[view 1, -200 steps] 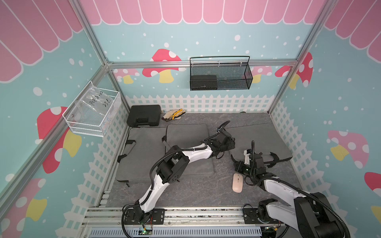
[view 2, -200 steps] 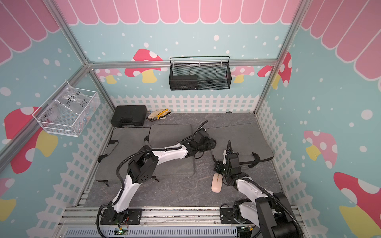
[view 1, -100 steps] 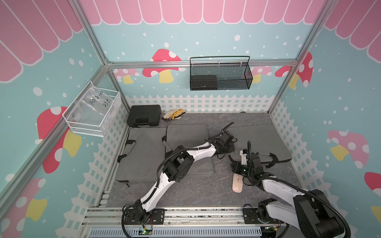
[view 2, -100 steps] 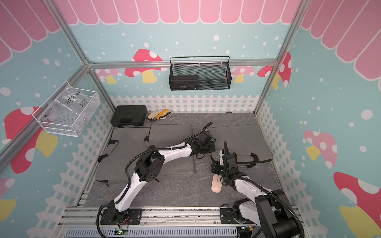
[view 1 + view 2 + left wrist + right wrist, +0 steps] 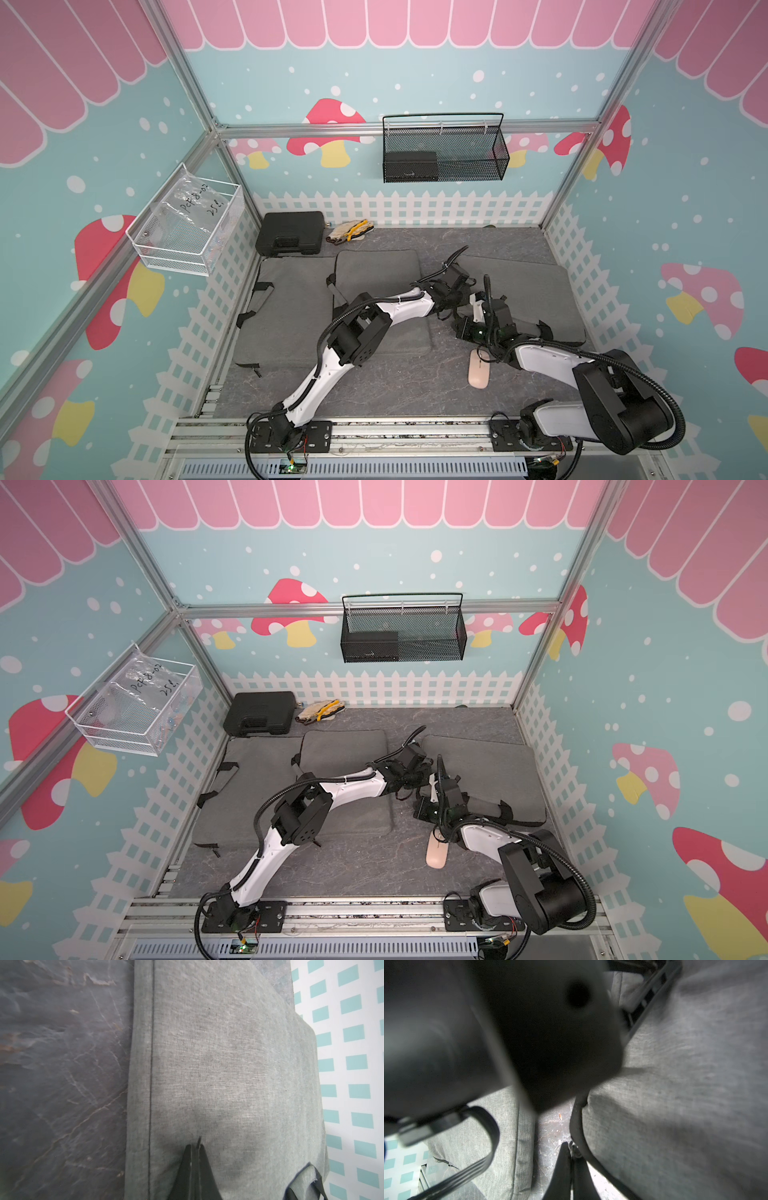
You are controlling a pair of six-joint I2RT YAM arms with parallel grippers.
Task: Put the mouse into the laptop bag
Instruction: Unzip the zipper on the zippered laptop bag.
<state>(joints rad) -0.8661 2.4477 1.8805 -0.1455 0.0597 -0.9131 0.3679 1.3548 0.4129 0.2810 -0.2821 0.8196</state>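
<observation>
1. The mouse (image 5: 478, 369), pale pink, lies on the bare bench (image 5: 395, 386), outside every bag and just in front of the laptop bag (image 5: 528, 286) on the right arm's side.
2. In both top views the right arm's wrist reaches over the far end of the mouse (image 5: 437, 851), so that end is partly covered from above.
3. The left claw (image 5: 195, 1147) is fully closed, its tips pressed together over the grey cloth of the laptop bag. A small dark tab pokes out at the tips, but I cannot tell whether it is pinched.
4. The right claw (image 5: 570, 1151) is closed too. Its tips sit at the bag's dark edge beside a small metal piece, over a strip of bare bench; a grip on it cannot be told.
5. Both claws crowd the edge of the laptop bag that faces the middle bag (image 5: 376, 274). In the right wrist view the left arm's dark body, blurred, fills much of the picture and hides what lies behind it.
6. The middle bag lies flat under the left arm's forearm, and an outer bag (image 5: 286, 307) lies beside it by the fence wall.
7. At the back of the bench sit a black case (image 5: 289, 239) and gloves (image 5: 349, 232), well apart from the mouse.
8. A black mesh basket (image 5: 442, 153) hangs on the back wall and a white wire basket (image 5: 187, 226) on the side wall — both above the bench.
</observation>
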